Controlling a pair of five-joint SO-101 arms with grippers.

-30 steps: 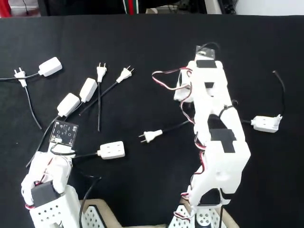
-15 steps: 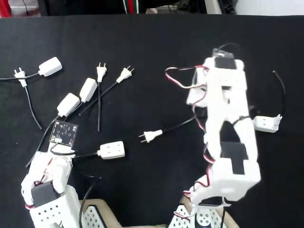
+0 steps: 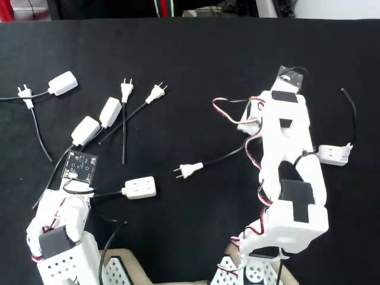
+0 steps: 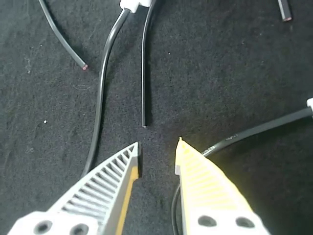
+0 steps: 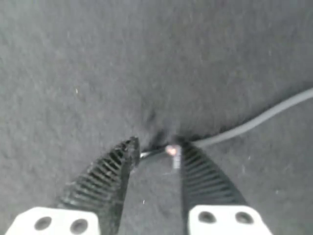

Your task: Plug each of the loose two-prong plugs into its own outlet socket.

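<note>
straddling a cable end [image 5: 171,150], right gripper [image 5: 156,145] seems part-open; left gripper [image 4: 158,143] gapes, holding nothing.

Four loose two-prong plugs [image 3: 25,92] [image 3: 126,89] [image 3: 156,92] [image 3: 189,170], five white outlet sockets [image 3: 62,83] [image 3: 110,111] [image 3: 85,130] [image 3: 139,187] [image 3: 332,154], two robot arms [image 3: 59,225] [image 3: 288,154], one black table [image 3: 196,59].

From above, the right arm [image 3: 288,148] hides the table [image 3: 196,53] beneath it. The cord of the loose plug [image 3: 190,170] near the middle runs toward 3 o'clock and passes out of sight under that arm. So does the cord of the socket [image 3: 332,155] at 3 o'clock. At 9 o'clock a black cord [image 3: 9,98] is cut by the edge. At 7 o'clock the left arm [image 3: 59,237] is cut off at its base.

In the left wrist view, a white piece [image 4: 134,4] is cropped and cannot be identified.

In the right wrist view, the cord end [image 5: 171,151] between the right gripper [image 5: 157,146] fingers is blurred, so contact cannot be judged.
</note>
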